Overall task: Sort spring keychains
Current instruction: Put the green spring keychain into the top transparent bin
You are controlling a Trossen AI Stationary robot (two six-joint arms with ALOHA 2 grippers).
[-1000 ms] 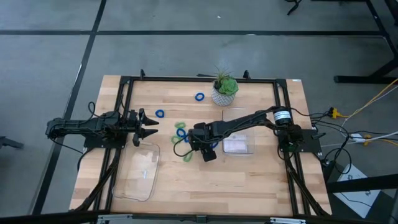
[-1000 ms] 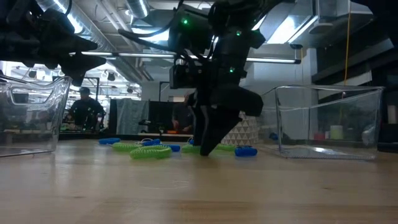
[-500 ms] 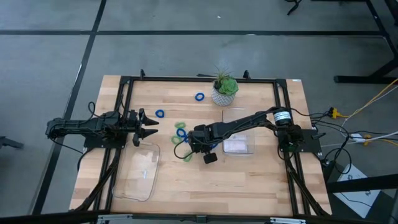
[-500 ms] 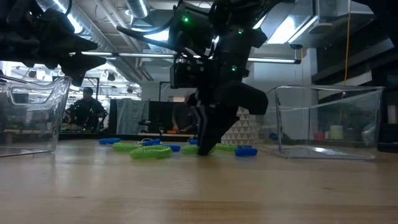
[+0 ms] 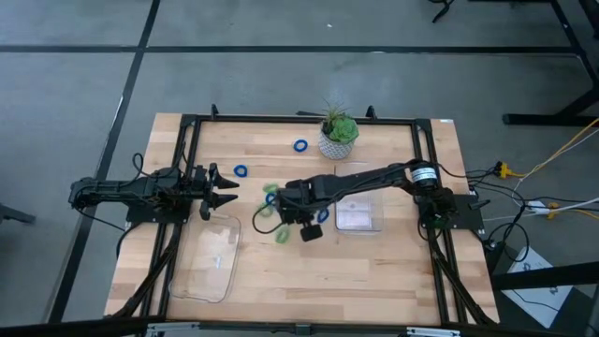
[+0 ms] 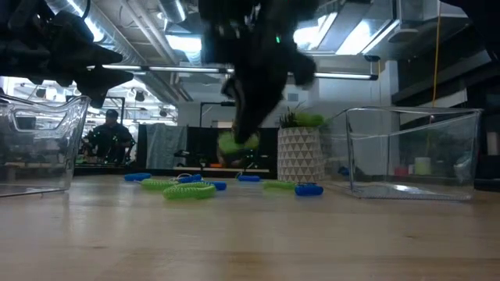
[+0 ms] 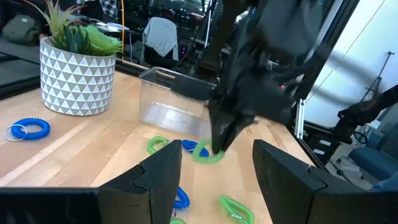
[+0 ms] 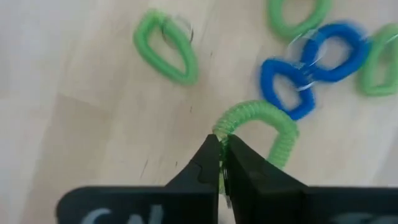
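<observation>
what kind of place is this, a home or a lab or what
Most likely a robotics lab or workshop: a wooden table framed with black rails carries two robot arms, exposed pipes and strip lights run overhead, and a person sits at a bench behind.

Even, soft overhead light fills the high view, shadows faint on the pale wooden table (image 5: pixel 374 271); the low view is backlit by glaring ceiling strip lights (image 6: pixel 355 35), the dark right arm (image 6: pixel 258 70) silhouetted and motion-blurred; the right wrist view is slightly smeared.

Blue and green spring keychains (image 8: pixel 289 93); triangle-patterned white pot (image 7: pixel 76 81).
</observation>
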